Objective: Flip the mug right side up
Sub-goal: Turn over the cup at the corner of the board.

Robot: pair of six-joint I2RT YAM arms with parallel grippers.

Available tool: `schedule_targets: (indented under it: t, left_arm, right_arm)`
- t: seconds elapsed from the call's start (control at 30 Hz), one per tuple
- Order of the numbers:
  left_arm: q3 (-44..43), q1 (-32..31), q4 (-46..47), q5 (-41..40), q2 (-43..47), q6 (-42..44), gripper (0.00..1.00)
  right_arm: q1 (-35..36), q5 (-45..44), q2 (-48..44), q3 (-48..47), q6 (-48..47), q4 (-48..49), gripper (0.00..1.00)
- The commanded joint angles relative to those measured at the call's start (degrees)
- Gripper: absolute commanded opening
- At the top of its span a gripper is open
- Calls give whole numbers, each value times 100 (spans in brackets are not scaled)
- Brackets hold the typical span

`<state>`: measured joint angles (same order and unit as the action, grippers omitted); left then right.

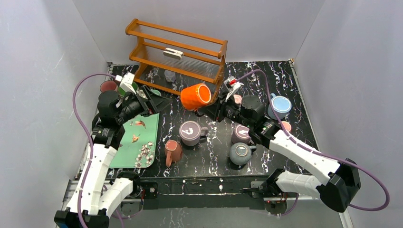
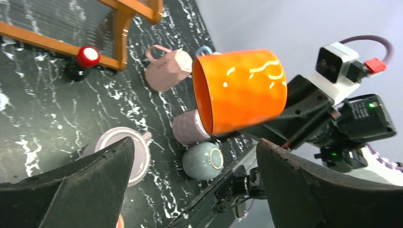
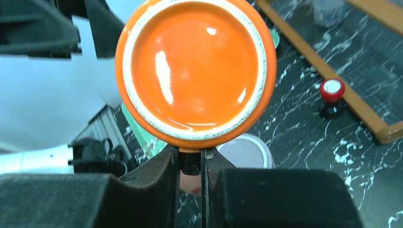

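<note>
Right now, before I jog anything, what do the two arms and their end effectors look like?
The left arm and right arm have white links, black joints and a purple cable each. The left end effector and right end effector carry broad matte black fingers. The right wrist camera is white with a red plug.

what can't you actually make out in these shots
mug handle: right wrist view, mostly hidden between the right fingers
white item on the rack: top view, too small to identify
bits on the green tray: top view, too small
</note>
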<state>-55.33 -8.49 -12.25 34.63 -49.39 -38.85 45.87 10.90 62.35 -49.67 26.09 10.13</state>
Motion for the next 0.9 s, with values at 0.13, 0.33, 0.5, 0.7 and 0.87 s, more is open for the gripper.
schedule_targets:
  t: [0.13,0.33,0.5,0.7,0.87]
  left_arm:
    - [770,-52,1992,922,332,-1454,93]
    - [1764,-94,4845,1190,184,-3229,89]
    - [1876,-215,5096,1031,-27,-3209,87]
    - [1844,-703,5127,620,-139,-3000,85]
    - [1754,-1084,5203,285,-266,-2907,78]
  right_arm:
    - [19,-433,138,-169,839,2129,1]
    - [34,-226,405,-238,1492,2997,1]
    - [75,-167,522,-378,1786,3241,1]
    - [125,-21,653,-420,2198,3710,1]
    - [179,108,706,-421,2459,4003,1]
